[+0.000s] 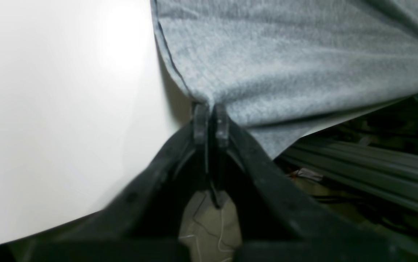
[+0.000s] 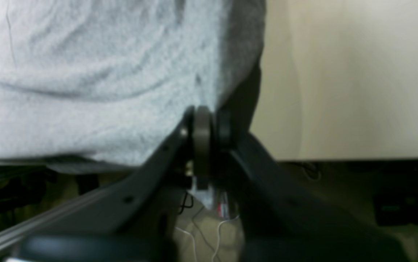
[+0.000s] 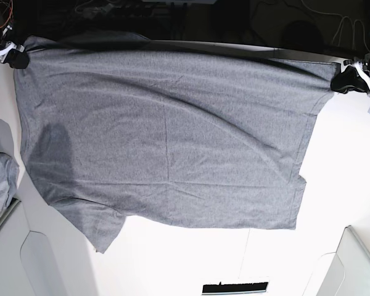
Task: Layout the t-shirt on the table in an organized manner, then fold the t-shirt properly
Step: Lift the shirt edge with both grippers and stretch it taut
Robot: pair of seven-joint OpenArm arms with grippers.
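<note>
The soft, limp shirt (image 3: 166, 135) is pinched at both hem corners, along the table (image 3: 185, 259) edge: left gripper (image 1: 211, 122) clamped; right gripper (image 2: 209, 125) slightly parted, fabric between.

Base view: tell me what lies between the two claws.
The grey knit t-shirt, its edge stretched from the right claw to the left claw, spread on the white table.
</note>
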